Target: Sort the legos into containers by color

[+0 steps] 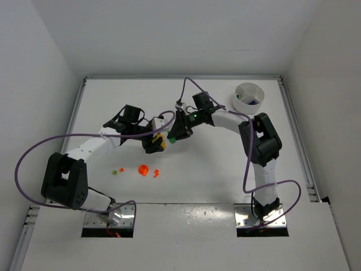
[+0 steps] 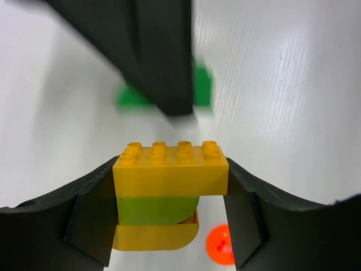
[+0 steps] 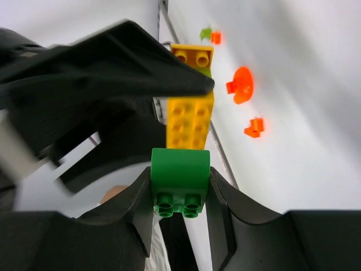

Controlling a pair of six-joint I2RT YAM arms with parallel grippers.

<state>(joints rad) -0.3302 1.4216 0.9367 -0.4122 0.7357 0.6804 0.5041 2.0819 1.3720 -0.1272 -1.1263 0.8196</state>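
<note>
Two grips over the table: the left gripper is pinching a yellow-lime stack, and the right gripper is pinching a green brick at its end. We are judging a pull-apart in hand; next, that brick is needing a carry to the dish at the table's far right corner.

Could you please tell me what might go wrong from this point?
1. The right pincer, shut on the green brick, sits close beside the yellow-and-lime stack in the left pincer; moving away could bump or tug that stack loose.
2. The stack mixes two colours, so dropping it whole into the dish would missort it.
</note>
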